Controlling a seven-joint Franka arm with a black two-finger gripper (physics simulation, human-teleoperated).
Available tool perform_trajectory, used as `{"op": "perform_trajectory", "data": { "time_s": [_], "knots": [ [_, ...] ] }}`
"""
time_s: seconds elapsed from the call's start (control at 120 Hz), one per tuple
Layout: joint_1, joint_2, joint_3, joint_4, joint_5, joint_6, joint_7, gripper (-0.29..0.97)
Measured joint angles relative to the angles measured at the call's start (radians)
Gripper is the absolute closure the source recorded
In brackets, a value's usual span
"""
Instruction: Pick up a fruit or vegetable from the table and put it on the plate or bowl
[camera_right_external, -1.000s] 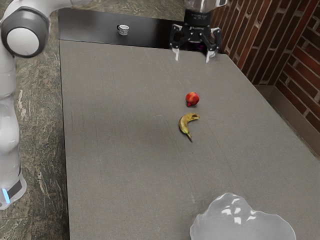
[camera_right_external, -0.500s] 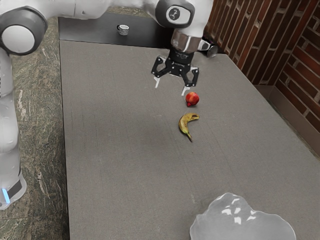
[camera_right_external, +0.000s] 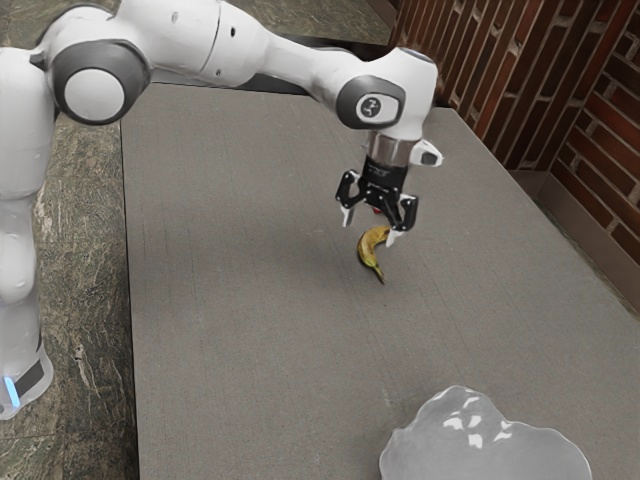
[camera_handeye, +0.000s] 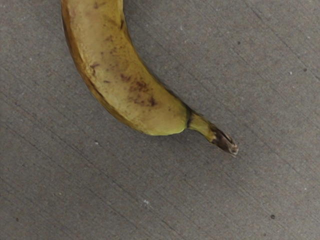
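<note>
Soft, even light falls on the table (camera_right_external: 250, 300). Shadows are faint, with a thin dark one beside the banana (camera_handeye: 120, 75). White glints mark the bowl (camera_right_external: 485, 440); the arm (camera_right_external: 180, 40) looks bright.

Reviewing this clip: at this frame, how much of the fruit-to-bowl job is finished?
Done: nothing yet; the banana lies on the table, well apart from the clear bowl.
In hand: the approach. The gripper is open and hangs low over the banana's upper end, with the fruit close under the wrist camera.
Left: shutting on the banana, lifting it, carrying it to the bowl and releasing.
</note>
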Motion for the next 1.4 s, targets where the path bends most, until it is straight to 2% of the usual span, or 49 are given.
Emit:
{"op": "perform_trajectory", "data": {
  "time_s": [0.592,0.708,0.883,1.4],
  "knots": [
    [0.159,0.137,-0.012,0.080,-0.014,0.042,0.246,0.00],
    [0.166,0.191,-0.050,0.146,-0.009,0.043,0.275,0.00],
    [0.191,0.249,-0.064,0.159,-0.012,0.054,0.310,0.00],
    [0.207,0.309,-0.107,0.191,-0.010,0.104,0.370,0.02]
  ]
}}
